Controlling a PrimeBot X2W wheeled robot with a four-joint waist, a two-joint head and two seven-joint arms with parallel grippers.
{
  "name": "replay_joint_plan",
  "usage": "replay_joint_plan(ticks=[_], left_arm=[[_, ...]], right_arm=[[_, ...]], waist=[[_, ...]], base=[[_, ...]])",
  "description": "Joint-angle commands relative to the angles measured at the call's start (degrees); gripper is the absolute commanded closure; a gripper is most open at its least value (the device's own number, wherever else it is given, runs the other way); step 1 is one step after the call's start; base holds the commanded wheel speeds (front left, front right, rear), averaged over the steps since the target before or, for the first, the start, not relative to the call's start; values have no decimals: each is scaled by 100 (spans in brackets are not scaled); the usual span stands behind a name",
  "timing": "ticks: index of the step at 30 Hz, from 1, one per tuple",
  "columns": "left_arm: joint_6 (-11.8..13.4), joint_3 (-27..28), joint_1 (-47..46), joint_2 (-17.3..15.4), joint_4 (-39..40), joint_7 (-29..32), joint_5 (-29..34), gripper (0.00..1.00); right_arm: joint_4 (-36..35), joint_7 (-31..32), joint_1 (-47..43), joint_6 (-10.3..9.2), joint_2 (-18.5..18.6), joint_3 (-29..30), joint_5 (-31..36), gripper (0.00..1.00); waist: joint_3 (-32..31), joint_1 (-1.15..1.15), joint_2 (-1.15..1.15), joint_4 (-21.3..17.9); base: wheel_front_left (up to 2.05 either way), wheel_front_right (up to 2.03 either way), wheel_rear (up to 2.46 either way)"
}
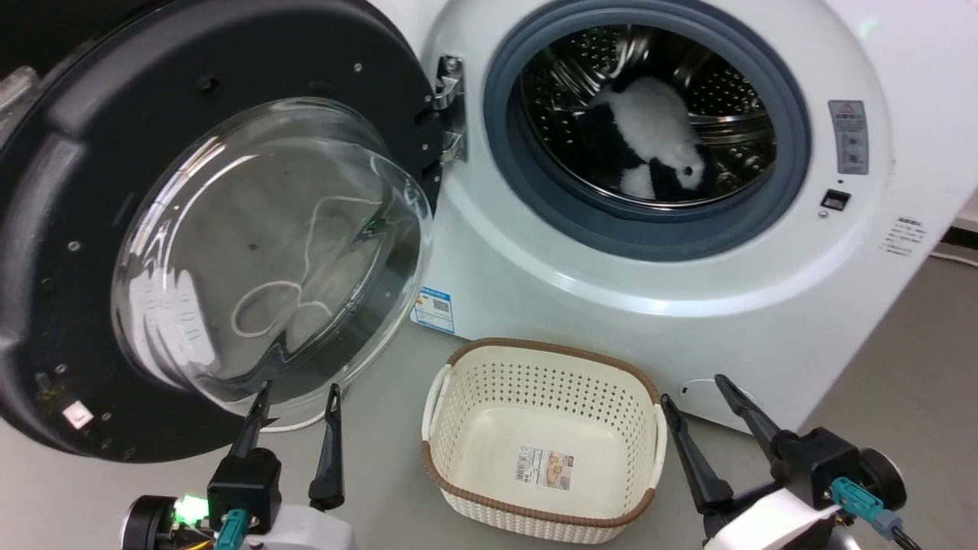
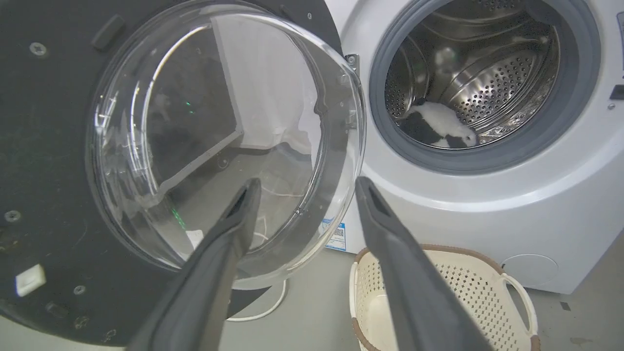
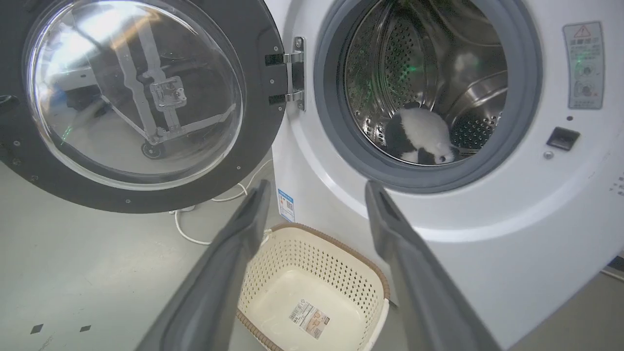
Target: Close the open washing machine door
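The washing machine door [image 1: 46,252] stands swung wide open to the left, its black rim around a bulging glass bowl [image 1: 267,252], hung on a metal hinge [image 1: 451,107]. The white washing machine [image 1: 581,290] shows its steel drum [image 1: 718,84] with a black-and-white plush toy [image 1: 649,137] inside. My left gripper [image 1: 299,397] is open just below the glass bowl, fingers pointing at it; in the left wrist view the door [image 2: 44,146] fills the left. My right gripper [image 1: 707,397] is open near the machine's lower front, empty. The door [image 3: 258,122] and drum [image 3: 390,58] show ahead of it.
A cream perforated basket [image 1: 458,397] with a brown rim sits empty on the grey floor between my grippers, just before the machine. A white cable [image 3: 195,239] lies on the floor under the door. A blue sticker [image 1: 434,309] marks the machine's lower front.
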State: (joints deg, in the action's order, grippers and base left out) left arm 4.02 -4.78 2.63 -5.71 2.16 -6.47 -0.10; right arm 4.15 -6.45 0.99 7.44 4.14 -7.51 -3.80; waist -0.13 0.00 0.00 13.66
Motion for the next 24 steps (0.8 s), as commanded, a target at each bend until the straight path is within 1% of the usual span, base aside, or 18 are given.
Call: replay_joint_plan(ticks=[1, 24], left_arm=[[62, -32, 85, -41, 26, -69, -11, 0], [296, -264, 196, -222, 104, -369, -27, 0]], right_arm=[[37, -71, 103, 2, 49, -55, -56, 0], [207, -370, 115, 3, 81, -370, -204, 0]], waist=[[-1, 0, 0, 56], [-41, 0, 0, 630]], base=[[-1, -1, -1], [0, 0, 0]])
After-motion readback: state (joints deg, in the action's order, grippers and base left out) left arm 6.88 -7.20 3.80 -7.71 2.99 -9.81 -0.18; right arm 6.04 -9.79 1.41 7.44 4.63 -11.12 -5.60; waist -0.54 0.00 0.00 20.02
